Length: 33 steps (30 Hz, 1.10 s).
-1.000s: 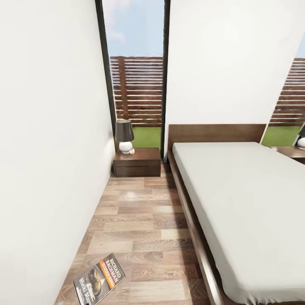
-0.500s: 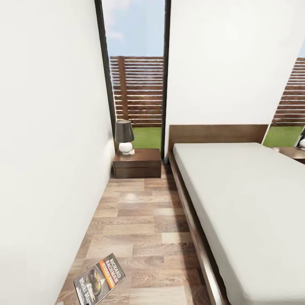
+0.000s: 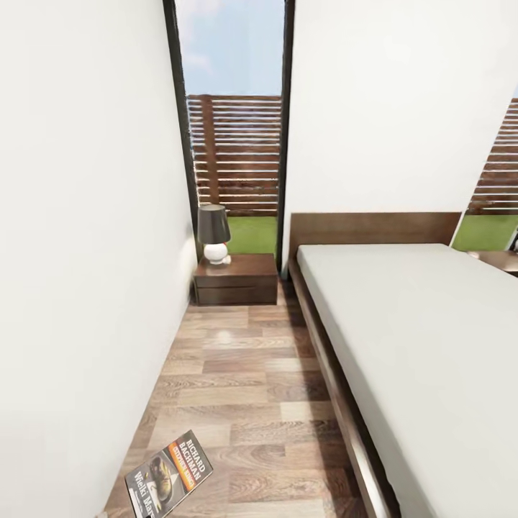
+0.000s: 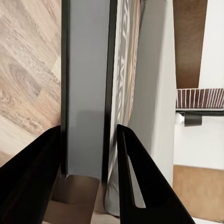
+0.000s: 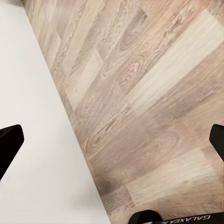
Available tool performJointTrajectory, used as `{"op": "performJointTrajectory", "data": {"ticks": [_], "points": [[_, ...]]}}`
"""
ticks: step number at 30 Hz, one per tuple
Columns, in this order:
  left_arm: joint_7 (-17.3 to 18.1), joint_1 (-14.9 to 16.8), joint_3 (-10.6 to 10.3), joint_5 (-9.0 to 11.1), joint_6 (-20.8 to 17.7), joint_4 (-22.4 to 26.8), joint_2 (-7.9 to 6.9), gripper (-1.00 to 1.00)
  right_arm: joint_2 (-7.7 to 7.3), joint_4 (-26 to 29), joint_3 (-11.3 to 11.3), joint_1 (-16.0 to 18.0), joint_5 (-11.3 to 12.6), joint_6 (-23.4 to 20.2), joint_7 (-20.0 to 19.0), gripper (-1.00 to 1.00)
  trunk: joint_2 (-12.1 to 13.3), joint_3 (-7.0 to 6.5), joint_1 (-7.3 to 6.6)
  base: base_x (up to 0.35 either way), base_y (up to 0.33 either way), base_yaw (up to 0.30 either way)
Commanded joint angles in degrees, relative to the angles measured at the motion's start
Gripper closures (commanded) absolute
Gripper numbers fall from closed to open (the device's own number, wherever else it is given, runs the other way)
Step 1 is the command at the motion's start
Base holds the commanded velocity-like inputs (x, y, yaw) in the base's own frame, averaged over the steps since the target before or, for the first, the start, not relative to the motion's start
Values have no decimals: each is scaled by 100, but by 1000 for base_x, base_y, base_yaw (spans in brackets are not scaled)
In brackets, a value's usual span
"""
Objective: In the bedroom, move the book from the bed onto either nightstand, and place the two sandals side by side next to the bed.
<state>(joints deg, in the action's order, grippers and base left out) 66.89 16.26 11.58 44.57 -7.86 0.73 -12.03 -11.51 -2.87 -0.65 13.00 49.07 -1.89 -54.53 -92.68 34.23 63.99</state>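
The book (image 3: 169,475), dark-covered with an orange title band, hangs tilted over the wood floor at the near left of the head view. In the left wrist view its edge (image 4: 86,93) stands between the two black fingers (image 4: 140,182) of my left gripper (image 4: 88,154), which is shut on it. Ahead, at the far end of the aisle, a dark-brown nightstand (image 3: 236,279) carries a dark-shaded lamp (image 3: 214,234). The bed (image 3: 424,345), grey mattress on a dark frame, runs along the right. My right gripper (image 5: 113,139) is open over bare floor. The sandals are out of view.
A white wall (image 3: 79,288) bounds the narrow wood-plank aisle (image 3: 237,381) on the left, and the bed frame bounds it on the right. A tall window (image 3: 234,144) rises behind the nightstand. A corner of another nightstand (image 3: 500,260) shows at the far right.
The whole picture has drifted slightly right, so the camera has moved. The book keeps its place in the head view, still held.
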Motion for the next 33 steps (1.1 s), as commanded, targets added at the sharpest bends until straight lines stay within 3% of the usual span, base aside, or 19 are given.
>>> {"op": "performJointTrajectory", "data": {"ticks": [1, 33], "points": [[17, 3, 55, -25, -57, -2, -1, 100, -1, -21, -3, 9, 23, -20, -31, -100, -3, 5, 1, 123, 102, 0], [8, 6, 55, -27, -34, 1, 1, 100, 8, -21, -3, 9, 24, 3, -43, -100, -3, 5, 1, 128, 106, 0]]}}
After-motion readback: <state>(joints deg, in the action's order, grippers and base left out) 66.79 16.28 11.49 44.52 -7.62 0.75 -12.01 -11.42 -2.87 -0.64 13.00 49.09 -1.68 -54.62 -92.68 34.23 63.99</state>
